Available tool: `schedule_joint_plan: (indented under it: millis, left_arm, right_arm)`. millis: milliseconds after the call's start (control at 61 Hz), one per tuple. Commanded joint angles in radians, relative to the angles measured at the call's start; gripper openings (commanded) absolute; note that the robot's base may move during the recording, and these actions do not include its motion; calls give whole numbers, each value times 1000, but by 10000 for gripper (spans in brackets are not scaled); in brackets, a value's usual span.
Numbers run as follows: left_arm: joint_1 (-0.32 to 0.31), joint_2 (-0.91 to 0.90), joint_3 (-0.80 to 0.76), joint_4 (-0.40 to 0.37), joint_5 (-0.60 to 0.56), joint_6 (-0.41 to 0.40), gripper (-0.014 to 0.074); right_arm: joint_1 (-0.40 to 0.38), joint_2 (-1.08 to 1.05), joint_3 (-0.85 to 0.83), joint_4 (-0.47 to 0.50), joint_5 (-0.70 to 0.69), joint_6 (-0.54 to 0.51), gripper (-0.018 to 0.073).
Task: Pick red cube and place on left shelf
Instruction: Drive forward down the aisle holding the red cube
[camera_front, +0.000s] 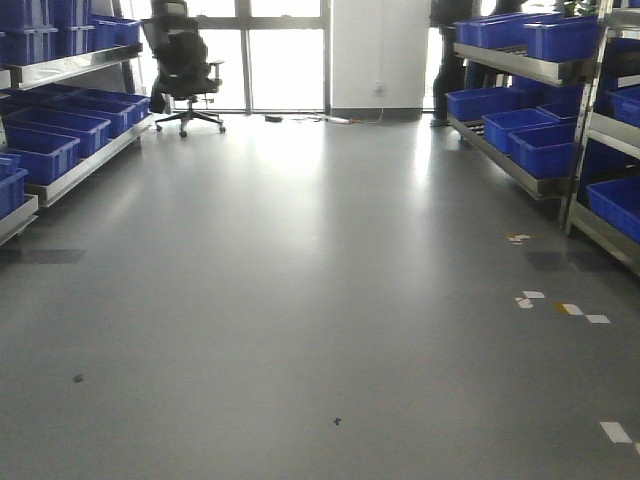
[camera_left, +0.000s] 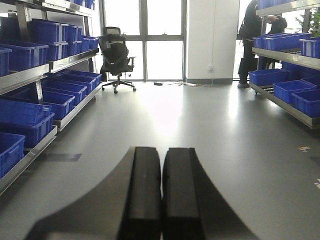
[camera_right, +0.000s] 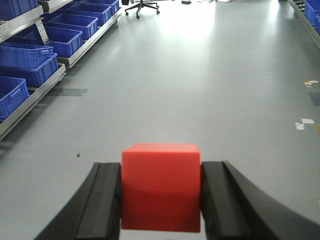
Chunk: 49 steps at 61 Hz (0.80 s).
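The front camera looks tilted downward along the aisle floor (camera_front: 300, 300) to the windows (camera_front: 285, 60), each wrist camera sits low, close behind the left gripper (camera_left: 161, 155) or right gripper (camera_right: 160, 167), facing likewise, and all three share the office chair (camera_front: 185, 65) and left shelf (camera_front: 90, 162).

A storage hall of the warehouse or stockroom kind is shown: stainless-steel racks are set along both sides, the left shelf (camera_front: 95, 160) and a right rack (camera_front: 505, 62), and both are filled with rows of dark-blue plastic crates (camera_front: 60, 128). A wide aisle of smooth grey floor (camera_front: 300, 300), marked here and there with scraps of tape (camera_front: 597, 319), is left between them. At the far end tall glazed doors (camera_front: 285, 65) are seen, with a black office chair (camera_front: 185, 65) parked before them.
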Motion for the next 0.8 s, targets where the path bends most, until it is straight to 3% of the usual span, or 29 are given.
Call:
schedule_joint_plan:
  millis: [0,787]
  left_arm:
    - [2,-14,25,0,-86,0,102]
    - [2,-14,25,0,-86,0,102]
  right_arm:
    - [-1,0,-27,8,-98,-6,56]
    - [-1,0,-27,8,-98,-6,56]
